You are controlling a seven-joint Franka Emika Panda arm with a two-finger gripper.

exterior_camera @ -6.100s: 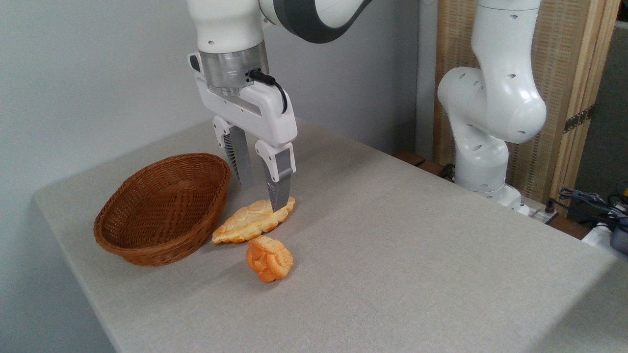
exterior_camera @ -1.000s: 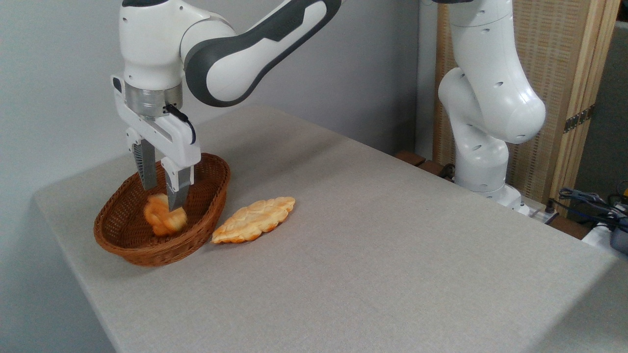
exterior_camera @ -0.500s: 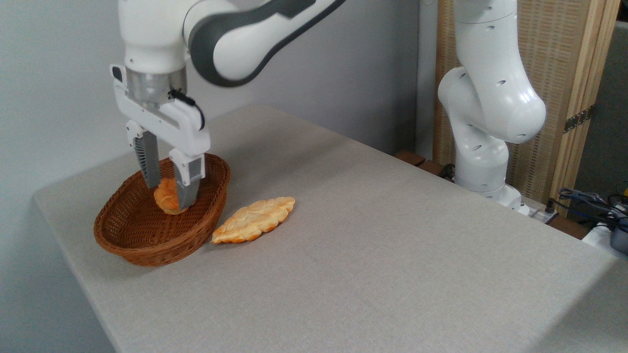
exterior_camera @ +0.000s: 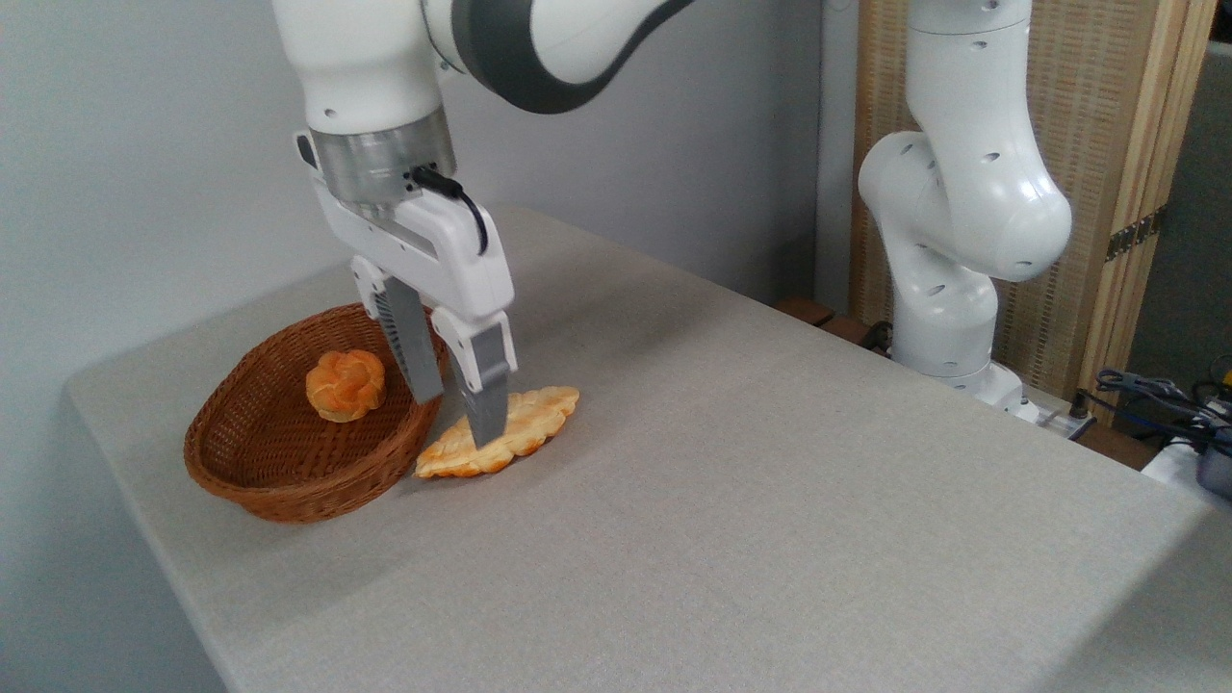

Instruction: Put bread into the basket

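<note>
Left of your jaws the bread (exterior_camera: pixel 346 385) sits inside the basket (exterior_camera: pixel 289 486); the gripper (exterior_camera: pixel 460 416) is parted and empty, nothing between.

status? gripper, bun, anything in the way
Gripper open, empty, over basket's right rim. Bun lying in basket, released. Flat loaf on table beside basket, partly behind gripper.

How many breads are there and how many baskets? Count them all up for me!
Breads: 2, a small round knotted orange bun inside the basket and a long flat braided golden bread on the table.
Baskets: 1, the oval brown woven wicker basket.
Total: 3
</note>
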